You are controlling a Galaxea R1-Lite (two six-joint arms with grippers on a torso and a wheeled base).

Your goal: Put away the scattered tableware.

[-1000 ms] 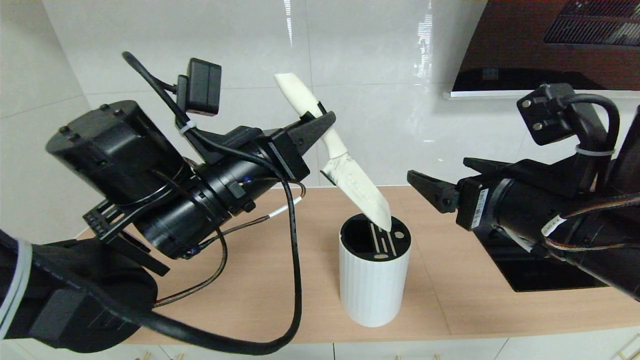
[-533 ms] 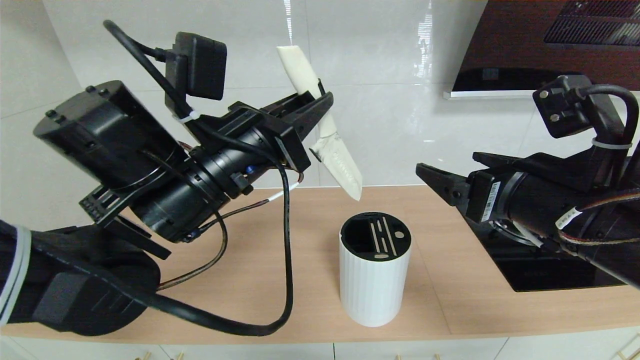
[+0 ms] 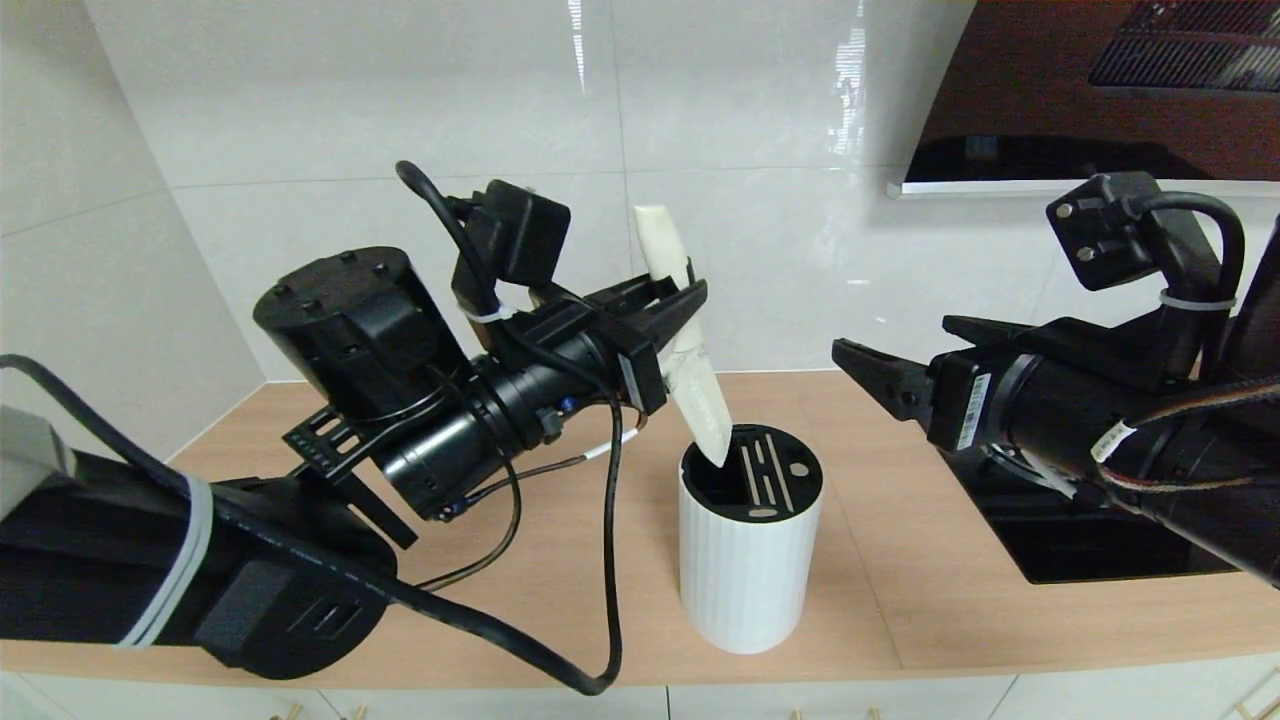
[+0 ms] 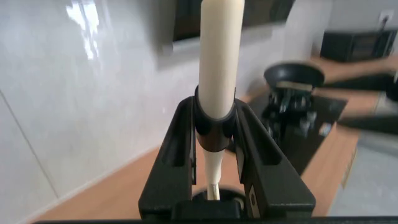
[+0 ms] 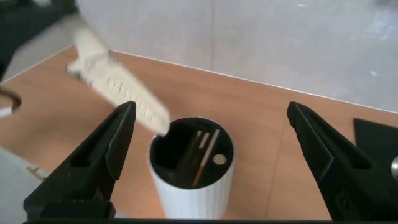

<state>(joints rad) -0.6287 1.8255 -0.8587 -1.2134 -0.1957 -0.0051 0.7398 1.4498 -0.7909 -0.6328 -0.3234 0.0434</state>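
My left gripper (image 3: 672, 305) is shut on the cream handle of a white ceramic knife (image 3: 688, 360), which points blade-down and slightly tilted. The blade tip sits at the large opening in the black top of a white ribbed cylindrical holder (image 3: 748, 560) on the wooden counter (image 3: 560, 570). In the left wrist view the knife handle (image 4: 219, 62) stands clamped between the fingers (image 4: 180, 149). My right gripper (image 3: 865, 375) hangs open to the right of the holder, above the counter; its view looks down on the holder (image 5: 191, 168) and the knife blade (image 5: 121, 90).
A black induction hob (image 3: 1090, 540) is set into the counter at the right. A range hood (image 3: 1100, 90) hangs above it. A dark pan (image 4: 293, 76) sits on the hob in the left wrist view. White tiled wall runs behind the counter.
The left arm lowered the knife and shifted it so the tip now meets the large opening. The right gripper barely moved.
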